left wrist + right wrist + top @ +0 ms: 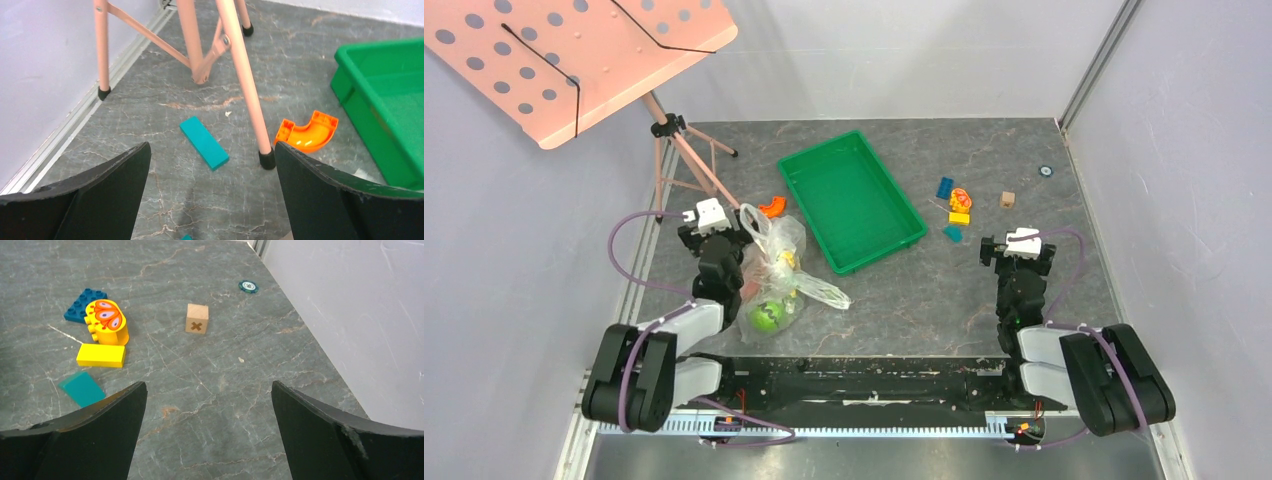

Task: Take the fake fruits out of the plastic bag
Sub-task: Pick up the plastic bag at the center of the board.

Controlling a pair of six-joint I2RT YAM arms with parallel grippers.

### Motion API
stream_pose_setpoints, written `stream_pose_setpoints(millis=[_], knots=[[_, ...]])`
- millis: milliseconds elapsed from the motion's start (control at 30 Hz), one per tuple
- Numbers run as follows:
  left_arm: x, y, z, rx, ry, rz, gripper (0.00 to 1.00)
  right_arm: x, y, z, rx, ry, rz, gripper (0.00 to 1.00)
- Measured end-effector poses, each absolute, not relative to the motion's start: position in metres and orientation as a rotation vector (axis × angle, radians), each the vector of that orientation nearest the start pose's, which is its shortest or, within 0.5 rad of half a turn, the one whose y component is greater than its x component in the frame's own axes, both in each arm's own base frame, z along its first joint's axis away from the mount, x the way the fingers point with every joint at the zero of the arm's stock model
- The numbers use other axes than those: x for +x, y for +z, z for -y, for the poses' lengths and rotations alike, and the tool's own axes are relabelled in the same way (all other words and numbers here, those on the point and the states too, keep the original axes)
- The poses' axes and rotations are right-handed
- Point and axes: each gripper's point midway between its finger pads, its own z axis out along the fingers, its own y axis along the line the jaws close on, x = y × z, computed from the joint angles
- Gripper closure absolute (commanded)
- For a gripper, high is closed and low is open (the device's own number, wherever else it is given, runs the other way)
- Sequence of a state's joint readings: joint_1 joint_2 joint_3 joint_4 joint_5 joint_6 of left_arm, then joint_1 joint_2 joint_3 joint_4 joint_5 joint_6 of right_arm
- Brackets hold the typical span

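The plastic bag (776,262) lies crumpled on the table just right of my left arm, one loop handle reaching up by the left gripper, the other out to the right. Fake fruits sit inside it. A green ball (767,317) shows at its near end, and the others are blurred behind the plastic. My left gripper (712,225) is open and empty beside the bag's left edge; in the left wrist view (212,165) a teal block and the foot of a stand leg show between its fingers. My right gripper (1021,243) is open and empty far right of the bag, over bare table in the right wrist view (209,400).
A green tray (819,145) stands behind the bag. An orange curved piece (306,132), a teal block (204,142) and pink music-stand legs (245,80) lie ahead of the left gripper. Building blocks (101,355), a wooden cube (197,318) and a round token (248,286) lie ahead of the right gripper.
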State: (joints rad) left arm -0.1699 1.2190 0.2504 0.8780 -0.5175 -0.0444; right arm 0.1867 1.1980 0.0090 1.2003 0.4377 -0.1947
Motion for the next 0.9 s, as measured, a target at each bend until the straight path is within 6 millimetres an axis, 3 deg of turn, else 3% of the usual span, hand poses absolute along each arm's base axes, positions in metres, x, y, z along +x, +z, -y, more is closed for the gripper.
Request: stream_pose_setpoints(millis=[200,600,900], knots=[[0.347,0.153,-0.028,-0.387,0.226,-1.621,0.00,0.307,0.105,0.023,0.034,-0.340,-1.622,0.02],[0.332,0.152,-0.021,-0.630,0.129,-1.789,0.00,0.301,0.102,0.024,0.107,-0.299,-1.648,0.02],[0.300,0.150,-0.021,-0.767,0.102,-1.889,0.00,0.301,0.106,0.022,0.117,-0.281,-1.648,0.02]])
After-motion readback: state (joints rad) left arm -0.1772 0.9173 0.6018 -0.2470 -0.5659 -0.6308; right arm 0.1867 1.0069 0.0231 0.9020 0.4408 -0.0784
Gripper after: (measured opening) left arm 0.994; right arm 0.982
